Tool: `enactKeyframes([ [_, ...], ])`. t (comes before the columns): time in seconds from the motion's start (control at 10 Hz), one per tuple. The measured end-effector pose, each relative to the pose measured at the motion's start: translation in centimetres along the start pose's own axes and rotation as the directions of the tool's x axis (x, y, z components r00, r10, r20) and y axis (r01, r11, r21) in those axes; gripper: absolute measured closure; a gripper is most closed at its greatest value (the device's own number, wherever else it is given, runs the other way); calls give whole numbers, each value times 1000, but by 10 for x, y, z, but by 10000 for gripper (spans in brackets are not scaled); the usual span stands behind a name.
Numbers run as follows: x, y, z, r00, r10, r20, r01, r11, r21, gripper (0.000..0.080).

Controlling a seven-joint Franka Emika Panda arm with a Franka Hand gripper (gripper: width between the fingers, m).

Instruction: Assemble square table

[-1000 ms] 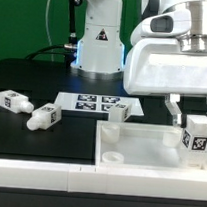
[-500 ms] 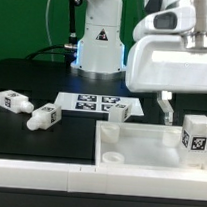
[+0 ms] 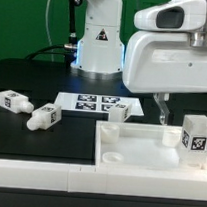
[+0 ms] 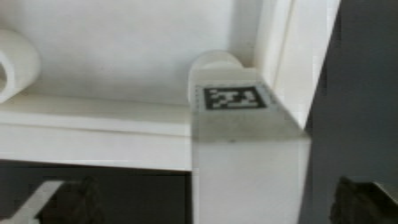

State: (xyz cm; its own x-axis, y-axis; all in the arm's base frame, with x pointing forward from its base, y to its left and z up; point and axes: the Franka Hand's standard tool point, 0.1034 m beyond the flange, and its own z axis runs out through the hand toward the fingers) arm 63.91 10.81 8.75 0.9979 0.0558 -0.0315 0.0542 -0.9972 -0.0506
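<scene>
White leg (image 3: 196,135) with a black-and-white tag (image 3: 198,140) stands upright in a corner of the slab (image 3: 138,159), between the end effector (image 3: 188,109) fingers (image 3: 163,108). These were clamped on it a second ago and now stand apart.

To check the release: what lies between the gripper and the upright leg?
Nothing: in the wrist view, bare gaps separate the open gripper from the leg.
</scene>
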Motion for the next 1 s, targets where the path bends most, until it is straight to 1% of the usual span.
enactKeyframes([
  [0.1, 1, -2, 4, 999, 35, 12, -35, 999, 3, 151],
  [0.3, 2, -2, 4, 998, 66, 1, -66, 998, 1, 151],
  [0.4, 2, -1, 5, 998, 64, 2, -64, 998, 0, 238],
  [0.5, 2, -2, 5, 996, 87, 2, -87, 996, 1, 238],
  [0.6, 2, -2, 5, 985, 175, 2, -175, 985, 1, 436],
  [0.7, 2, -2, 5, 977, 211, 2, -211, 977, 1, 515],
  [0.8, 2, -2, 5, 954, 299, 2, -299, 954, 1, 515],
  [0.9, 4, -3, 5, 922, 386, -19, -386, 922, 8, 515],
  [1.0, 3, -3, 6, 878, 475, -54, -475, 880, 22, 515],
])
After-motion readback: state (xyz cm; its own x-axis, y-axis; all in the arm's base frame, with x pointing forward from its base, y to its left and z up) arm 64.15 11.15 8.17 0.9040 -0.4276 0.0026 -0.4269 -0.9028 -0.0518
